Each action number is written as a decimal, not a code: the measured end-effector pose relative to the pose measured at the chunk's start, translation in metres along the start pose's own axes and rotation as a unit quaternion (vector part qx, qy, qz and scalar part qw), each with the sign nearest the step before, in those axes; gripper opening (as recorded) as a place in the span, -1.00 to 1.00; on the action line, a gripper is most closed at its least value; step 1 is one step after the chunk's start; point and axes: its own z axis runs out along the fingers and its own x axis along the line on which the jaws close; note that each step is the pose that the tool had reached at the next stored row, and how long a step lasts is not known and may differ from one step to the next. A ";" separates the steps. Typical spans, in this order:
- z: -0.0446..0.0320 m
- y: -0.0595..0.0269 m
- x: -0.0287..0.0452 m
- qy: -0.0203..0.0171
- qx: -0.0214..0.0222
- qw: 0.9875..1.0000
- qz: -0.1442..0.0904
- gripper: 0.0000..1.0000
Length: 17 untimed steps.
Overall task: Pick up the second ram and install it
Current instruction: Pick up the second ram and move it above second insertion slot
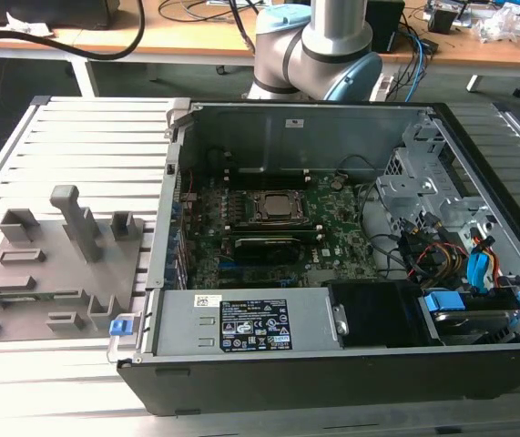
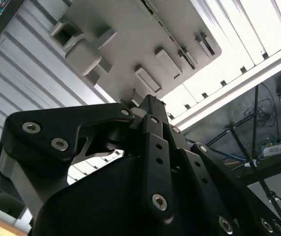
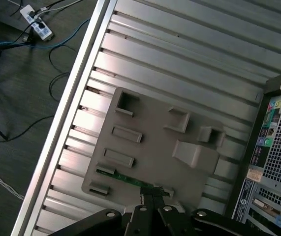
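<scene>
We see our gripper (image 3: 151, 194) clenched shut on nothing, well above the grey holder tray (image 3: 150, 142), with the second ram (image 3: 125, 179) lying almost directly beneath its fingertips.

The power supply's label (image 1: 255, 332) cannot be read.

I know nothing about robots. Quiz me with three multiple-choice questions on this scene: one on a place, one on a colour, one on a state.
1. Where does the ram lie? A on the tray; B on a chair; C on the floor.
2. What colour is the tray? A red; B grey; C yellow.
3. The case is: A shut; B wrapped; C open.
1 A: the green stick rests on the tray near the gripper. 2 B: it is plain grey. 3 C: its motherboard shows.
</scene>
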 end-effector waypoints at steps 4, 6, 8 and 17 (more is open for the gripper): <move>0.0000 0.0000 0.0000 0.001 -0.001 0.999 -0.032 -0.79; 0.0000 0.0000 0.0000 0.002 -0.001 0.999 -0.052 -0.79; 0.0000 0.0000 0.0000 0.003 -0.002 0.998 -0.066 -0.79; 0.0000 0.0000 0.0000 0.006 -0.003 0.991 -0.132 -0.79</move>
